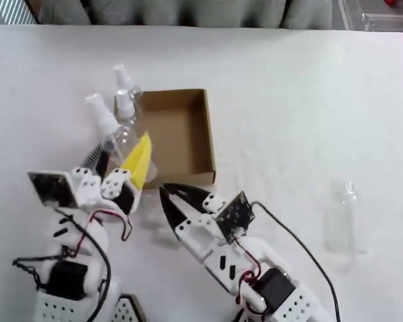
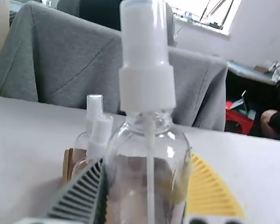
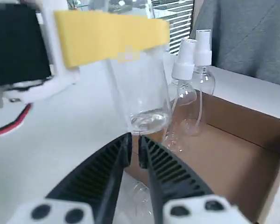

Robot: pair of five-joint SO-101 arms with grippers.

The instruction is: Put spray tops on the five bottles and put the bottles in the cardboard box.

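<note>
My left jaws are clamped on a capped bottle [image 2: 147, 177], one yellow side and one dark side against its body, holding it upright at the left edge of the box [image 1: 208, 134]. Two capped bottles [image 3: 184, 95] stand inside the box. My right jaws are closed on nothing, just in front of the box's near wall. One uncapped bottle [image 1: 340, 215] sits on the bench [image 1: 289, 80], well apart to the right.

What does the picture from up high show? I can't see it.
The left claw holds a clear spray bottle at the edge of a cardboard box, where two more spray bottles stand. The right claw is shut near the box, and another clear bottle stands apart.
</note>
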